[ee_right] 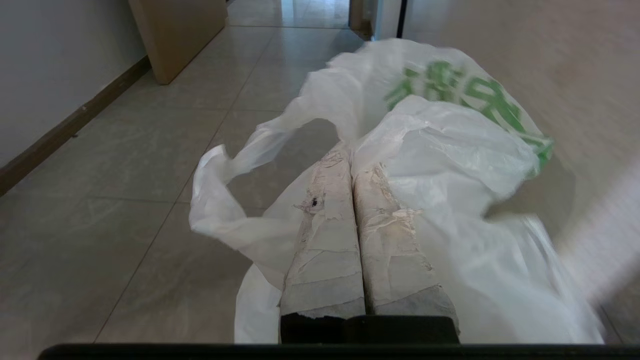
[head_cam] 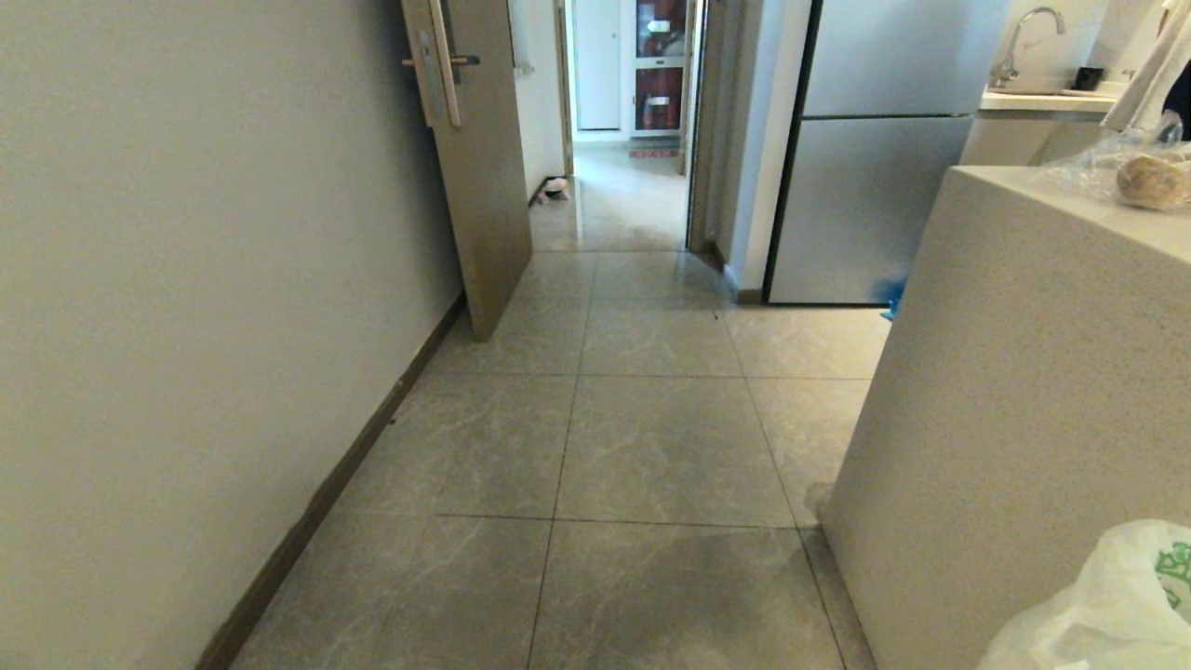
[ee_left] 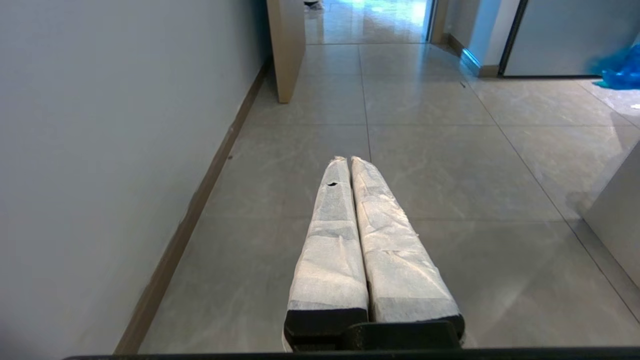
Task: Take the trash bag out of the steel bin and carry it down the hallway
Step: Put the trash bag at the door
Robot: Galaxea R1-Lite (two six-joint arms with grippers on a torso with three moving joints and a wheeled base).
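Carrying stage. My right claw (ee_right: 350, 155) has its two wrapped fingers (ee_right: 325, 240) pressed together on a fold of the trash bag (ee_right: 440, 150); the plastic billows around and beyond the fingertips, its green lettering on the far side, one loose handle loop to the side of the claw. The steel bin shows in no view, so I judge the bag already out. My left claw (ee_left: 348, 160) is together and empty, pointing along the floor (ee_left: 440, 165). The hallway (head_cam: 642, 409) runs ahead of both claws toward an open door (head_cam: 484, 186), the counter (head_cam: 1023, 372) close beside the bag. Next I judge: drive forward, keeping the bag off the counter side.
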